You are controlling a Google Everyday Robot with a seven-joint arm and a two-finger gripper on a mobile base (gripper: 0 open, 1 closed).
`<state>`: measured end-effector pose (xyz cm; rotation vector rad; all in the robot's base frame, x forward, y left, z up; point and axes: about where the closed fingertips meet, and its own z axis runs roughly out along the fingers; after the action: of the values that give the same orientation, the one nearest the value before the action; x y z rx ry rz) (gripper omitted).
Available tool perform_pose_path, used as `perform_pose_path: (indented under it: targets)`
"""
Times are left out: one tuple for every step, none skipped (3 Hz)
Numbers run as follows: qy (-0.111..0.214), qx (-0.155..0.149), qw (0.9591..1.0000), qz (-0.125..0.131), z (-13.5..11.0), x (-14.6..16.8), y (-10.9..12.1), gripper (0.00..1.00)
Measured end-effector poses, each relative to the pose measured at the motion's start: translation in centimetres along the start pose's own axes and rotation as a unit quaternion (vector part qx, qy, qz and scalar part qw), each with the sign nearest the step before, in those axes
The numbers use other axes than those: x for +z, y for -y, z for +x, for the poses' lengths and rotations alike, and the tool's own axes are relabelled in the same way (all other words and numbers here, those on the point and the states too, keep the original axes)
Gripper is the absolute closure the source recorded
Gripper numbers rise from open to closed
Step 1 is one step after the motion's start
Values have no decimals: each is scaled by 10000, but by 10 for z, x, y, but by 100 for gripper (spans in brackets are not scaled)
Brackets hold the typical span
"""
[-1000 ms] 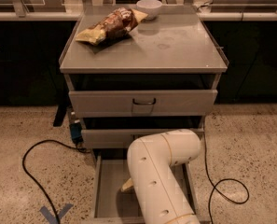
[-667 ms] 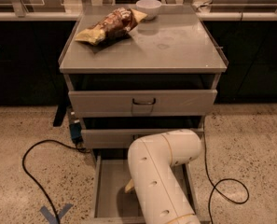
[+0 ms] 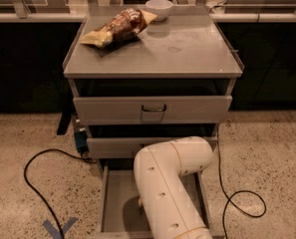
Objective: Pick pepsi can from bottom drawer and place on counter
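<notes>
The counter (image 3: 187, 54) is the grey metal cabinet top in the upper middle of the camera view. The bottom drawer (image 3: 118, 203) is pulled open at the foot of the cabinet, and a strip of its bare grey floor shows on the left. My white arm (image 3: 172, 183) bends down over the drawer and covers most of it. My gripper is hidden below the arm, inside the drawer. The pepsi can is out of view.
A yellow-and-brown chip bag (image 3: 118, 29) and a white bowl (image 3: 159, 7) sit at the back of the counter. Two grey drawer fronts (image 3: 152, 108) are above the open drawer. Black cables (image 3: 38, 183) lie on the speckled floor on both sides. Dark cabinets stand behind.
</notes>
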<state>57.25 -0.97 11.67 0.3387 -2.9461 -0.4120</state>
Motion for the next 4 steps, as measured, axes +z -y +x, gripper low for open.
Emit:
perform_pose_path:
  targets:
    - [131,7,9995,280,2,1,-2,17]
    - [294,6,9977,613,4,2,-3,0]
    - [288,6,9978,602,6,5,-3,0]
    - [288,5,9978,602,6,5,-3,18]
